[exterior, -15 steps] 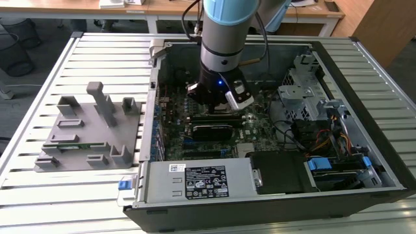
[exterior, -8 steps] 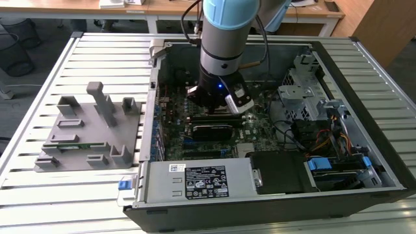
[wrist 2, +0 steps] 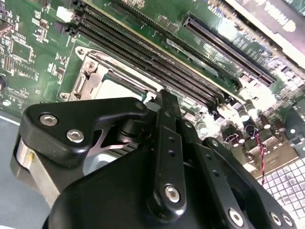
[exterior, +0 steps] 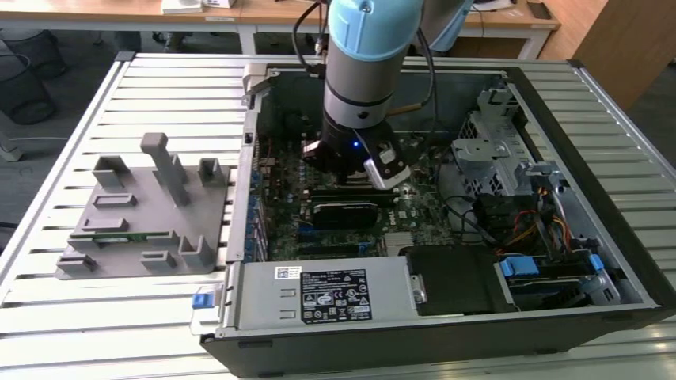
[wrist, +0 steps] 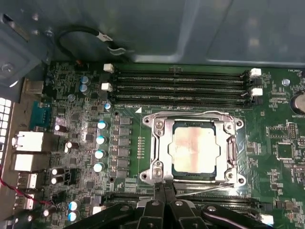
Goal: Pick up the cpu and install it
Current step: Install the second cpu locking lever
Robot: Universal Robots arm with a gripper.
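Fingers pressed together, the gripper (wrist: 165,187) hovers at the socket frame's (wrist: 159,157) edge, the cpu (wrist: 196,149) seated inside.

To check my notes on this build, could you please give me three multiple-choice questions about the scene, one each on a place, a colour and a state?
1. Where does the cpu lie?
A) in the socket
B) on the grey fixture outside the case
C) between the fingers

2. What colour is the motherboard?
A) blue
B) green
C) red

3. How is the gripper?
A) wide open
B) shut on the cpu
C) shut, holding nothing

Answers:
1 A: in the first wrist view its silvery top sits inside the socket's metal frame.
2 B: the board is green in both wrist views.
3 C: the tips meet at the socket's edge with nothing between them.
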